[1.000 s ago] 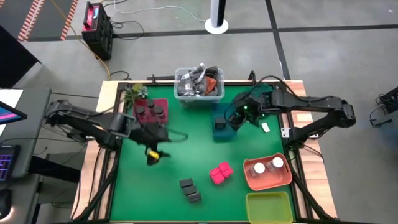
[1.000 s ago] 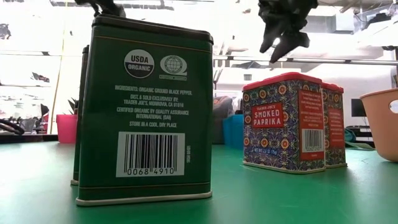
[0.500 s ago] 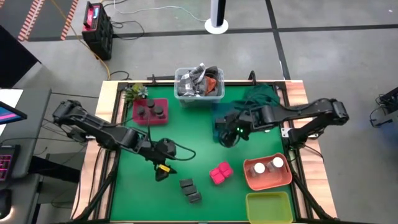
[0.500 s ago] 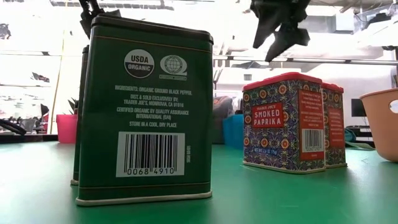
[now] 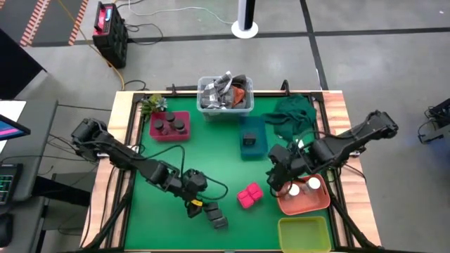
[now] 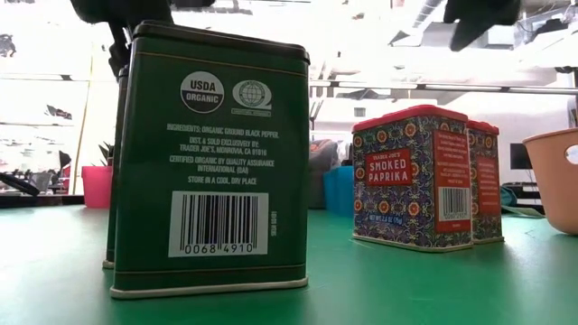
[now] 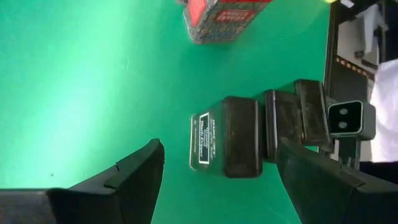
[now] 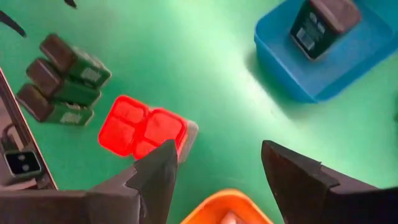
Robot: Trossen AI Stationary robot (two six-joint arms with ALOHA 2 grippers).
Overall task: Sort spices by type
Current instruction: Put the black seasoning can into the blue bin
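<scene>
The left gripper point(image 5: 196, 204), open and empty, hovered just beside the dark green rectangular pepper tins point(image 5: 215, 215). I judge it needed to descend over one. The right gripper point(image 5: 278, 184), also open, waited near the orange tray point(image 5: 304, 204).

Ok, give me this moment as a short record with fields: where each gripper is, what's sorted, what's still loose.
left gripper: open, empty, beside the black pepper tins
right gripper: open, empty, by the orange tray's edge
blue tray: one dark tin
pink tray: dark round jars
orange tray: white-capped jars
loose on mat: pepper tins, paprika tins
yellow tray: nothing in it
</scene>
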